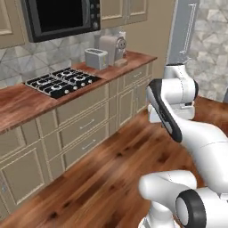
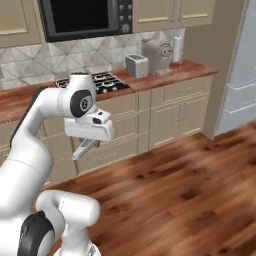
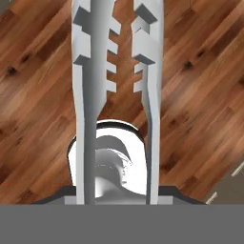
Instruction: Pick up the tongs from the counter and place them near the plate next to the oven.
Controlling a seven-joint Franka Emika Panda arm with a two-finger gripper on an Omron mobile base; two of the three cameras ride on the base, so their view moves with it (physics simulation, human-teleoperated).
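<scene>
The gripper [image 2: 82, 149] pinches the silver tongs [image 3: 114, 81], which hang over the wooden floor [image 3: 43, 109], away from the bench [image 2: 165, 75].

My left base camera sits behind the arm, high up, and looks forward and down to the right along the counter [image 1: 26, 100], with the stovetop [image 1: 62, 81] at middle distance and the toaster [image 1: 96, 58] further off. My right base camera looks from the arm's other side, a little further back, toward that same stretch: the stovetop [image 2: 102, 82], the toaster [image 2: 136, 64] and the microwave [image 2: 85, 17] above them appear in both. The hand camera points straight down, well above the wooden floor [image 3: 200, 90], and looks along the tongs [image 3: 116, 71], which run up the middle very close to the lens.
</scene>
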